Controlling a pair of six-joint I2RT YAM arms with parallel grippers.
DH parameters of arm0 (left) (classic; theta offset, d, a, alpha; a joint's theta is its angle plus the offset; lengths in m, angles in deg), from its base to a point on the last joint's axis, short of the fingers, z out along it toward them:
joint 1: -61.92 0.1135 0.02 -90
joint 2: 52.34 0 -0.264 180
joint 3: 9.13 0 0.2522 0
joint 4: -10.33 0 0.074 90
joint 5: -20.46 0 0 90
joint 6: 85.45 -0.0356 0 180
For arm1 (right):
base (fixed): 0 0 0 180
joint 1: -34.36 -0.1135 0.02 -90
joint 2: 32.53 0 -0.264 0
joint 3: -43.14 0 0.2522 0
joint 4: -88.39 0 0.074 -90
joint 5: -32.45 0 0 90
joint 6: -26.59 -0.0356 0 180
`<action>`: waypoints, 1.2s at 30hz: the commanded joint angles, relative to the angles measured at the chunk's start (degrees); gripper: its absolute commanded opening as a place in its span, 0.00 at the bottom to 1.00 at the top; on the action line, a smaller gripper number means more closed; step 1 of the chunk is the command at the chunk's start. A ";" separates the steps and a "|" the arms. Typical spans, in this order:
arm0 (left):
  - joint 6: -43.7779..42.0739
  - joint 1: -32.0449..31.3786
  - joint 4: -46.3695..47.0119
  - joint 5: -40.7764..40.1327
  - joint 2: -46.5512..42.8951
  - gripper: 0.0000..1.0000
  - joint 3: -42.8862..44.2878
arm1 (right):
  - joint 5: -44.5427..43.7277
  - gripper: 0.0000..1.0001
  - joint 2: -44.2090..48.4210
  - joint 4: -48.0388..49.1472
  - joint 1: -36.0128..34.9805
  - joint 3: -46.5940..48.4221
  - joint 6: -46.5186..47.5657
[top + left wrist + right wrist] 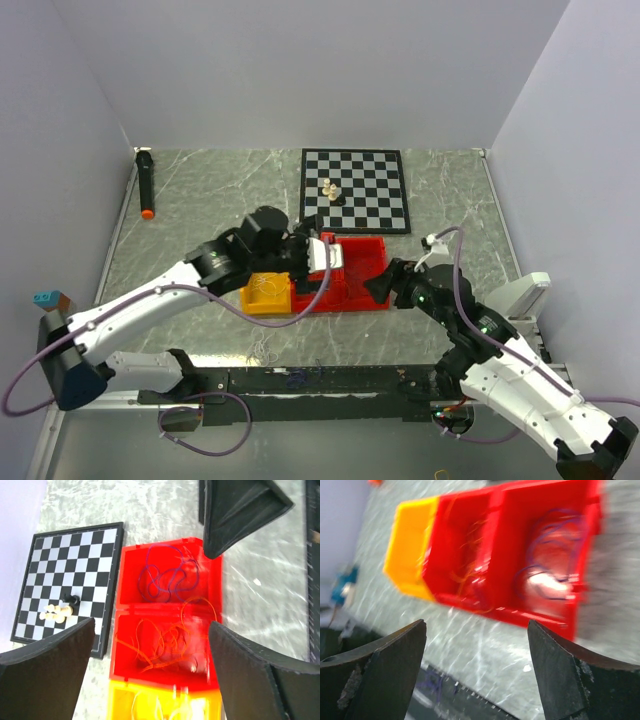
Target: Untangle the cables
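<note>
Hovering wide open, empty over the red bin (125, 580), left claw (151, 625) may drag purple cables (167, 577) out w/ orange cables (165, 645) if it grabs deep; right claw (476, 625), beside the bin, also open, empty.

A robotics lab cell was suggested: a marble-patterned counter (210, 200) was enclosed by plain white panels (300, 70) left, right and far, and a left arm (130, 305) and right arm (520, 385) were bolted to a black rail (320, 380) at its near edge.

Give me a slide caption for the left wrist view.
Open left pincer over red bins holding purple cables and orange cables, chessboard alongside.
</note>
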 commanded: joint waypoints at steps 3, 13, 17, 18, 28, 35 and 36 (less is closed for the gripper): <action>-9.11 6.39 -27.87 12.81 -4.93 0.97 5.33 | 15.61 0.92 -1.73 6.17 -7.00 -5.73 1.57; -22.74 15.28 -40.03 13.45 -13.19 0.97 -7.75 | 12.63 0.92 -22.01 12.76 -29.69 -2.76 1.22; -23.18 15.38 -38.98 12.82 -16.88 0.98 -11.98 | 11.05 0.85 -30.63 13.12 -31.54 1.10 1.48; -23.36 15.46 -38.89 13.08 -17.58 0.99 -12.94 | 10.96 0.82 -32.39 13.29 -31.81 1.98 1.65; -30.39 15.38 -36.52 15.28 -22.60 0.97 -22.17 | 13.15 0.63 -44.09 15.48 -34.44 7.97 2.89; -33.46 15.46 -32.21 14.93 -20.06 0.96 -23.94 | 13.77 0.45 -48.49 12.94 -35.41 9.46 3.32; -33.90 15.38 -31.94 15.19 -19.44 0.96 -23.94 | 13.60 0.41 -48.41 12.68 -35.41 9.38 3.33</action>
